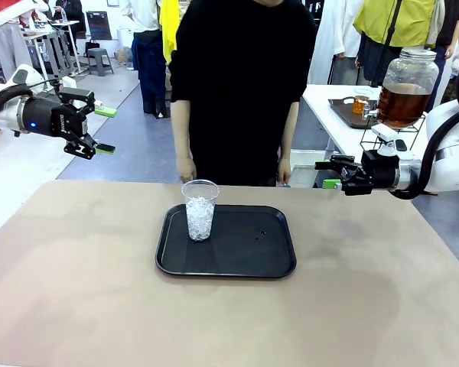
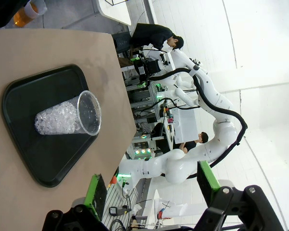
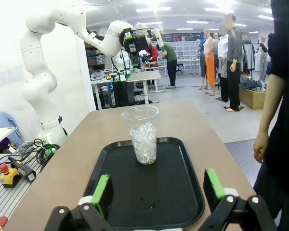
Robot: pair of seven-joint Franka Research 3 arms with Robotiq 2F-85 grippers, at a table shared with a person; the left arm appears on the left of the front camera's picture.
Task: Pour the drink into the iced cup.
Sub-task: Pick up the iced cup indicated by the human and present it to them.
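A: What is standing around the tan table (image 1: 61, 306)?

B: A grey floor (image 1: 138, 153) is spreading out behind it. A white side table (image 1: 318, 95) is standing off to the right, near its far corner. A dark stool (image 1: 99, 60) is sitting far off at the left.

A: And farther back?

B: Strip lights (image 3: 149, 8) are glowing along the ceiling. A white wall (image 3: 5, 53) is running down one side, and a white desk (image 3: 145, 76) is sitting in front of storage shelves (image 3: 185, 48).

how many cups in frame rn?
2. One clear iced cup stands on the black tray mid-table; one cup of amber drink sits on the side table beside the dispenser jar. More may be hidden behind the person.
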